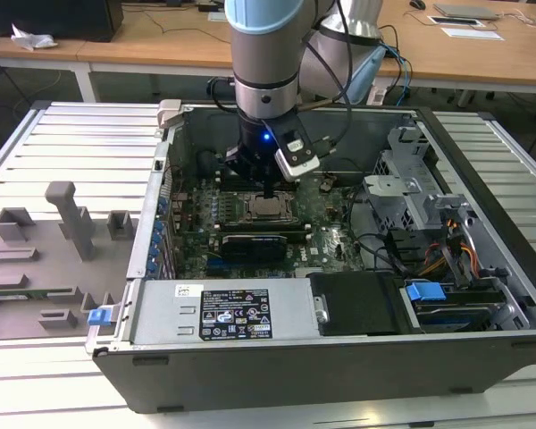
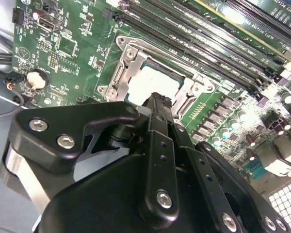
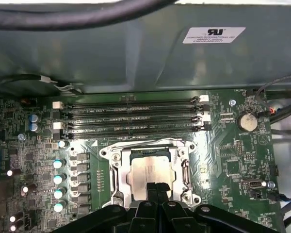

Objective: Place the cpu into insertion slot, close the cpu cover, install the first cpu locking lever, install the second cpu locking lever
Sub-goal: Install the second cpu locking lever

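Inside the opened computer case [image 1: 161, 223], the gripper [image 1: 266, 189] hovers just above the cpu [image 3: 148, 171], fingertips pressed together and holding nothing. The cpu sits in the insertion slot [image 3: 117, 170] on the green motherboard [image 3: 233, 155].

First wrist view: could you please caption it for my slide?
The tool poised over the cpu seated in the insertion slot on the green motherboard.
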Action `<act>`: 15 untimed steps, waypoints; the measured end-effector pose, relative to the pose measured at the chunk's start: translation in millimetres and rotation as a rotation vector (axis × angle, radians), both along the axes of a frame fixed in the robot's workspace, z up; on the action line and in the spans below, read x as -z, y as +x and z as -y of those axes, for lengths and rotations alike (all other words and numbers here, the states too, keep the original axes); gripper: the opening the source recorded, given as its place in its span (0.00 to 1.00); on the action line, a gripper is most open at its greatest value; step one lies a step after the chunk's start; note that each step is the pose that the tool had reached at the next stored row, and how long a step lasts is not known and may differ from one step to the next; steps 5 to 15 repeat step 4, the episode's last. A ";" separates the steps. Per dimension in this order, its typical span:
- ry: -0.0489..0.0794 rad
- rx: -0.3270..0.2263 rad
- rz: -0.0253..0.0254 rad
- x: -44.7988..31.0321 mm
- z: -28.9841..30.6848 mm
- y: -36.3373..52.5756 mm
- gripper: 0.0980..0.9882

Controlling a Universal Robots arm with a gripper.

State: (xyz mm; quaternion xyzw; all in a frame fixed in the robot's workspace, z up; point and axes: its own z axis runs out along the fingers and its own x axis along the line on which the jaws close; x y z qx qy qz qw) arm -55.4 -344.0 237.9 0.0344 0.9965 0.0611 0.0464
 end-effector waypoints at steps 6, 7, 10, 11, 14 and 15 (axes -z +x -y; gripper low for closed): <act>0.000 0.000 0.0000 0.0 0.0 0.0 0.01; 0.000 0.000 0.0000 0.0 0.0 0.0 0.01; 0.000 0.000 0.0000 0.0 0.0 0.0 0.01; 0.000 0.000 0.0000 0.0 0.0 0.0 0.01; 0.000 0.000 0.0000 0.0 0.0 0.0 0.01; 0.000 0.000 0.0000 0.0 0.0 0.0 0.01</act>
